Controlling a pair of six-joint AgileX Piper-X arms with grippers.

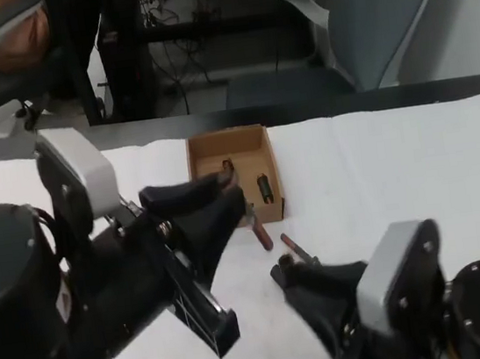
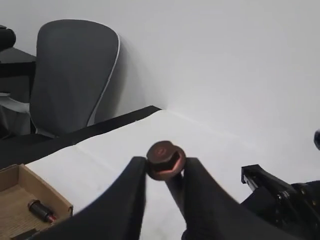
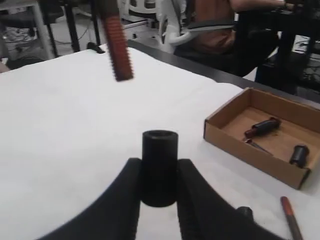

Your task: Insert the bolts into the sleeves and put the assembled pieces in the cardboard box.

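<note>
My left gripper is shut on a copper-coloured bolt, pinching it just under its hex head. In the high view the gripper hangs by the cardboard box, and the bolt's threaded shank points down toward the bench. My right gripper is shut on a black sleeve, held upright with its bore facing up. The bolt's shank hangs above and beyond the sleeve, apart from it. In the box lie two assembled pieces.
A loose bolt lies on the white bench cover between the box and the right gripper. A small dark part sits near it. Office chairs stand beyond the bench's far edge. White cover stretches open to the right.
</note>
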